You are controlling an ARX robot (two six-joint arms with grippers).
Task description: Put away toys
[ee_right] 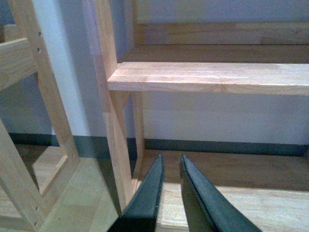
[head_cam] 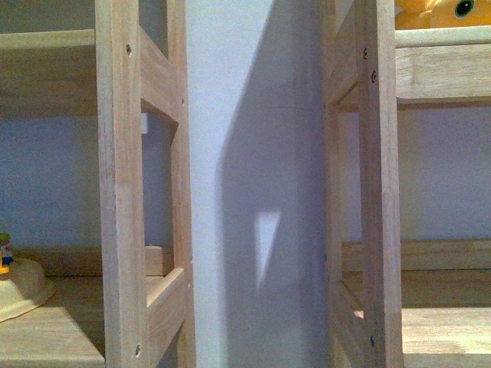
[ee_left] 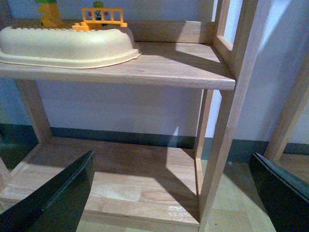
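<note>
The yellow plush toy (head_cam: 441,13) sits up on the right wooden rack's (head_cam: 380,192) top shelf; left gripper (ee_left: 174,193) spread wide, right gripper (ee_right: 170,193) nearly pinched together on nothing; no readable writing anywhere.

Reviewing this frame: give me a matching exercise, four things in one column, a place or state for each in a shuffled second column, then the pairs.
Things:
1. yellow plush toy
2. cream dome-shaped item
3. left gripper
4. right gripper

Places or states:
A. fingers nearly together, nothing between them
B. on the upper shelf of the right-hand rack, front view
C. fingers spread wide, empty
D. on a middle shelf of the left-hand rack, small colourful figure on it

Pairs: 1-B, 2-D, 3-C, 4-A
</note>
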